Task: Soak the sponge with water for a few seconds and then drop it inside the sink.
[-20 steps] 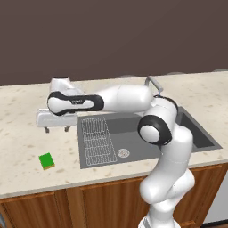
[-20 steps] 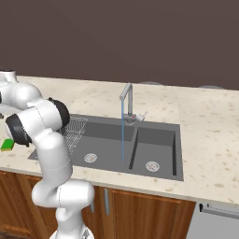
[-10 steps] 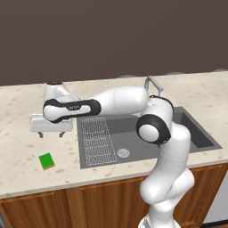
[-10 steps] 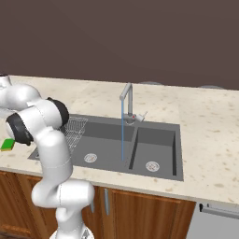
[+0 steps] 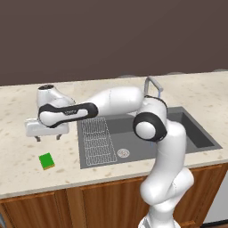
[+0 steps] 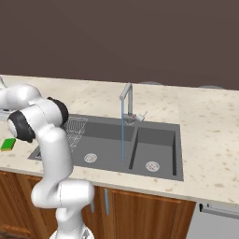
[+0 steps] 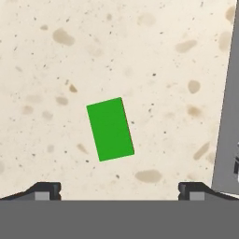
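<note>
One flat green rectangular sponge [image 5: 46, 160], one dark grey two-basin sink [image 6: 154, 140], one thin light-blue water stream [image 6: 123, 135], one curved grey metal faucet [image 6: 127, 100], two round silver drains [image 6: 90, 158]

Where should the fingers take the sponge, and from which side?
From straight above, across its narrow width, pinching the two long edges. The sponge lies flat on the counter, apart from the sink, skewed to the open gripper, so the wrist likely needs a small turn first.

bare counter [image 7: 56, 56] lies all round the sponge [image 7: 110, 129], with the sink [image 7: 228, 116] rim well apart.
</note>
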Controlling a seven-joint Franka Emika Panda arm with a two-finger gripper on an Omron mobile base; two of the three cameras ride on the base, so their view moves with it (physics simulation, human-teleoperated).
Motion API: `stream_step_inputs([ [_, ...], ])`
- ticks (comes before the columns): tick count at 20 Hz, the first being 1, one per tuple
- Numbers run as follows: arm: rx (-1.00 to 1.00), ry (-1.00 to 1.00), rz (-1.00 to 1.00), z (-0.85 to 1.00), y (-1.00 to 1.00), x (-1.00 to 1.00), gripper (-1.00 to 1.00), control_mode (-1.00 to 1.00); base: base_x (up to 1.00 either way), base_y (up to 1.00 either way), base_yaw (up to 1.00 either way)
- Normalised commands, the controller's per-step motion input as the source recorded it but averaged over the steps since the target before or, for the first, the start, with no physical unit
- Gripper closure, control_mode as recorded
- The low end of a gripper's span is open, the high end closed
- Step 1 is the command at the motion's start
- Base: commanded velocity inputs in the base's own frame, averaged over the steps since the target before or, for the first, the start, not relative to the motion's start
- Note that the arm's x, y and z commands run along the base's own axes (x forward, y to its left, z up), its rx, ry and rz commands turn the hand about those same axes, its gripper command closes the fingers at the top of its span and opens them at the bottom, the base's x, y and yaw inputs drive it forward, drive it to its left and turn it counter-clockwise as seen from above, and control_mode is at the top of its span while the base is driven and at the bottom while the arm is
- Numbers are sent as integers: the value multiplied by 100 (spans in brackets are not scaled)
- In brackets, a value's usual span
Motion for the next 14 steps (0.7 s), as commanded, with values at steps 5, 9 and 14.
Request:
stream_step_inputs([
  [5,-9,0,0,0,19,0,-100,-100,0,0,0],
  [9,-2,0,0,-6,4,1,-100,-100,0,0,0],
  [14,0,0,0,-17,0,5,-100,-100,0,0,0],
])
